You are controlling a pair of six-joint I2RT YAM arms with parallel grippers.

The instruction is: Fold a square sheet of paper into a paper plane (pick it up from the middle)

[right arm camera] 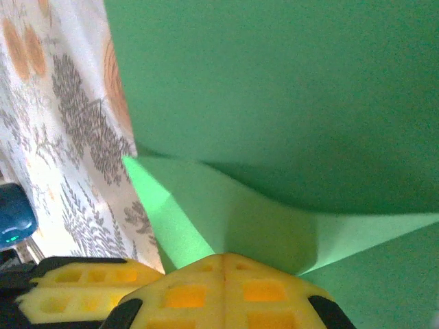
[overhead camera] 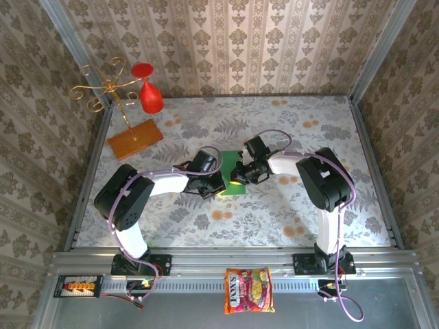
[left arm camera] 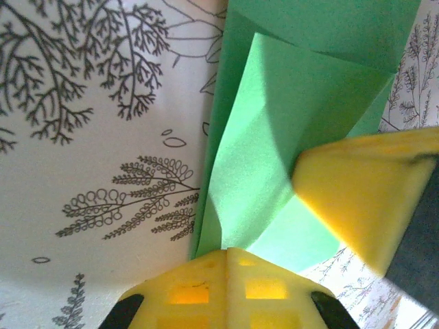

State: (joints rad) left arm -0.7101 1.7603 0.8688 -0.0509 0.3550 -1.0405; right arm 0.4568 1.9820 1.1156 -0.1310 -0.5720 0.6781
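pressing closed, left end effector (left arm camera: pixel 226 257) and right end effector (right arm camera: pixel 223 260) pin the green paper (overhead camera: pixel 232 173) on the surface (overhead camera: pixel 288 212); a slip could skew the crease.

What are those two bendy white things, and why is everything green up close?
They are two robot arms bolted to a table. One picture looks down from above. The other two come from little cameras on each wrist, so the green paper looks huge. It is partly folded and lies on the flowery tablecloth. The left gripper and right gripper are both shut, pressing the paper's folds with yellow fingertips. A red glass hangs on a gold stand, and a snack packet lies in front.
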